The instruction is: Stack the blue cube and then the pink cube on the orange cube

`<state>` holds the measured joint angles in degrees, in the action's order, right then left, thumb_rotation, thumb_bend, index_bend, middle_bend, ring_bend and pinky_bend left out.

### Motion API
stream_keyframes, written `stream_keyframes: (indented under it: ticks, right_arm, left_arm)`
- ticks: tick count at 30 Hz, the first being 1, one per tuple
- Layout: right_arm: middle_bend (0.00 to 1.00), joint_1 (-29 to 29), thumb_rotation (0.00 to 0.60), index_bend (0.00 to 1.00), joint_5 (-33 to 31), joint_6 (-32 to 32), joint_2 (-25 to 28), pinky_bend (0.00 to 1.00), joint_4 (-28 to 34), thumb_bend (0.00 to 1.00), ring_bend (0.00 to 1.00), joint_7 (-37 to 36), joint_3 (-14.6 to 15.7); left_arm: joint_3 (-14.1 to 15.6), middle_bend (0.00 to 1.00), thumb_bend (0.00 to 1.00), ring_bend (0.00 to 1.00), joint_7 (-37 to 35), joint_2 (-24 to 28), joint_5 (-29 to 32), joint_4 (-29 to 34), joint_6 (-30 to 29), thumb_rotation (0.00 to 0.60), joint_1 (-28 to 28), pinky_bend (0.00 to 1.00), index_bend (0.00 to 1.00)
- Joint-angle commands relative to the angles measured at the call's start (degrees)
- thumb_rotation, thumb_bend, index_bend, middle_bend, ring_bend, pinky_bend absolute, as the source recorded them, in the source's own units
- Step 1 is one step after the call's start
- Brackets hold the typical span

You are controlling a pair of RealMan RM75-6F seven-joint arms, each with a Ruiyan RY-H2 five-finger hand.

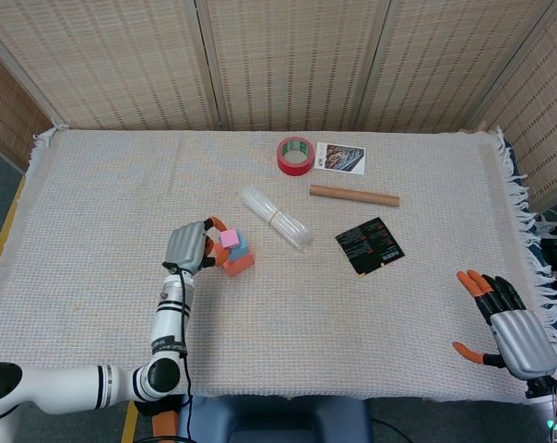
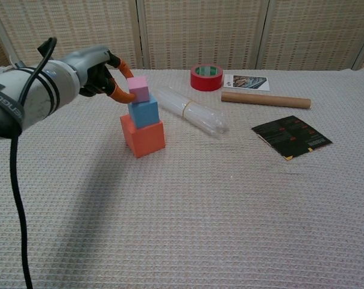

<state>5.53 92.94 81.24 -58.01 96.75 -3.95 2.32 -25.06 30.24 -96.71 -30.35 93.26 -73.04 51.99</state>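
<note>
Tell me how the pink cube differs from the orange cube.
The pink cube is the smallest and sits atop the stack, touched by the left hand; the orange cube is the largest, resting on the cloth, untouched. Both are plain solid-colored blocks.

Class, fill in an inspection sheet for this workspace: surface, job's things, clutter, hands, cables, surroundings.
Surface: table under a woven cloth, fringed at the edges.
Job's things: pink cube on blue cube on orange cube; pink sits toward the stack's left side.
Clutter: red tape roll, printed card, cardboard tube, clear plastic tubes, black packet.
Hands: left hand holds the pink cube; right hand spread, holding nothing, near the table's edge.
Cables: black cable hanging from the left arm.
Surroundings: woven screen panels behind.
</note>
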Motion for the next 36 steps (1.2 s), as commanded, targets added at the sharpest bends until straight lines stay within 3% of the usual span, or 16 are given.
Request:
stream_keyframes:
  ticks: [1, 15, 27, 33, 36]
  right_arm:
    - [0.00, -0.02, 0.498, 0.00, -0.04, 0.02, -0.03, 0.00, -0.03, 0.09, 0.00, 0.03, -0.03]
    - [0.00, -0.07, 0.497, 0.00, -0.08, -0.06, -0.12, 0.00, 0.01, 0.09, 0.00, 0.41, -0.06]
    - [0.00, -0.09, 0.496, 0.00, -0.28, -0.13, -0.29, 0.00, 0.01, 0.09, 0.00, 0.93, -0.17]
    - [0.00, -0.37, 0.497, 0.00, -0.10, 0.32, -0.26, 0.00, 0.03, 0.09, 0.00, 1.22, -0.10]
    - [0.00, -0.52, 0.497, 0.00, -0.04, 0.49, -0.34, 0.00, 0.10, 0.09, 0.00, 1.58, -0.05]
  left_arm:
    - [0.05, 1.00, 0.36, 1.00, 0.01, 0.18, -0.16, 0.12, 0.06, 0.600, -0.16, 1.00, 0.46]
    - [-0.22, 1.00, 0.36, 1.00, -0.80, 1.03, 0.38, 0.21, 1.73, 0.600, -0.84, 1.00, 0.34]
    - [-0.30, 1.00, 0.36, 1.00, -2.76, 2.84, -0.40, 2.96, 3.03, 0.600, -1.87, 1.00, 0.31]
    - [2.84, 1.00, 0.36, 1.00, -3.45, 8.60, -3.78, 9.96, 3.06, 0.600, -5.35, 1.00, 0.26]
    - [6.29, 1.00, 0.36, 1.00, -7.69, 14.82, -9.74, 15.46, 3.80, 0.600, -10.27, 1.00, 0.20]
